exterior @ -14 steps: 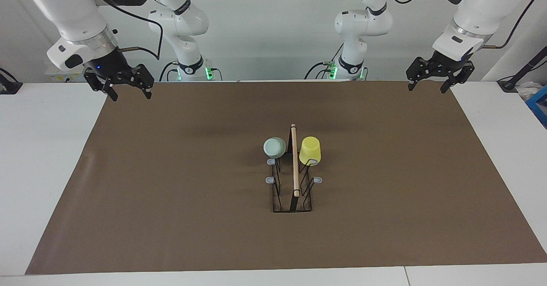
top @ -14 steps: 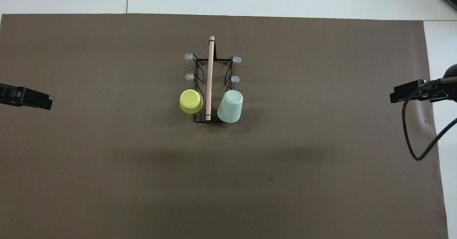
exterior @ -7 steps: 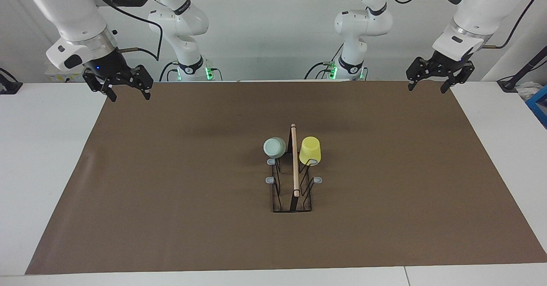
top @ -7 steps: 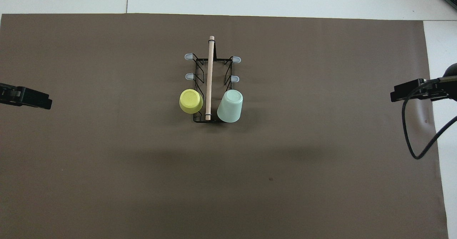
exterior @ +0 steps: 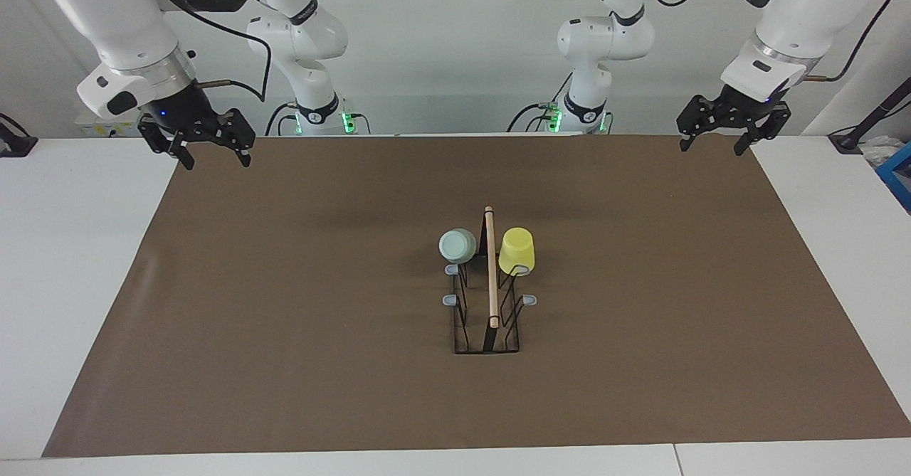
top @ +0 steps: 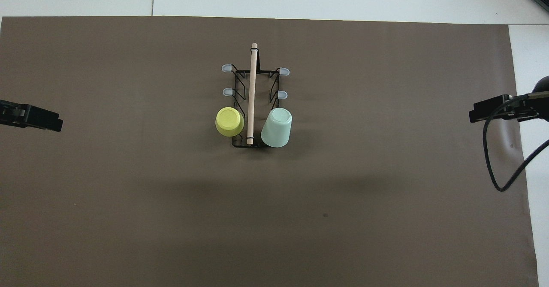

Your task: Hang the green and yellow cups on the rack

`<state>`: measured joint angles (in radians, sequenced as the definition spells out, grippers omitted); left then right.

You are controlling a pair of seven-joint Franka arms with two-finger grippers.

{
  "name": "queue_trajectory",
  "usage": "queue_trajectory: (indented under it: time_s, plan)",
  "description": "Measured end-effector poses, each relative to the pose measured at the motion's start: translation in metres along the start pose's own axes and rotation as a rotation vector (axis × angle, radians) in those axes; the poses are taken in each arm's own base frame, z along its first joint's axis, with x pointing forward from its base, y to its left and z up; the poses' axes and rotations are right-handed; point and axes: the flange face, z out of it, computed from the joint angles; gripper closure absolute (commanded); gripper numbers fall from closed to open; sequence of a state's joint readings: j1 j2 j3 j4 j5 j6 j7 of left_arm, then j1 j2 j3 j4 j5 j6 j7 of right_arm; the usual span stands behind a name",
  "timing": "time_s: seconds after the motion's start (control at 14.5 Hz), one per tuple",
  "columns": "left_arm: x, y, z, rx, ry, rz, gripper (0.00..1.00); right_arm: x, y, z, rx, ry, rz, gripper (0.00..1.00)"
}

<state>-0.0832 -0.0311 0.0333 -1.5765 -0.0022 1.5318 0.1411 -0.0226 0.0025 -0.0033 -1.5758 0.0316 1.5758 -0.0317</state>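
The black wire rack with a wooden rod along its top stands mid-table on the brown mat. The yellow cup hangs upside down on a prong at the rack's end nearest the robots, on the side toward the left arm. The mint green cup hangs on the matching prong on the side toward the right arm. My left gripper waits open above the mat's left side. My right gripper hangs open above its right side. Neither holds anything.
Several grey-tipped prongs of the rack carry nothing. The brown mat covers most of the white table. A black cable loops down from the right arm.
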Motion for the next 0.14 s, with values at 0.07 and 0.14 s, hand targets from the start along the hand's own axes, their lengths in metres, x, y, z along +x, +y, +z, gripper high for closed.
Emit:
queue_trajectory:
  time_s: [0.07,0.14]
  plan:
    - [0.0000,0.0001,0.0000,0.000,0.000,0.000,0.00,0.0000,0.0000,0.0000,0.000,0.000,0.000,0.00]
    - [0.0000,0.0002,0.0000,0.000,0.000,0.000,0.00,0.0000,0.0000,0.0000,0.000,0.000,0.000,0.00]
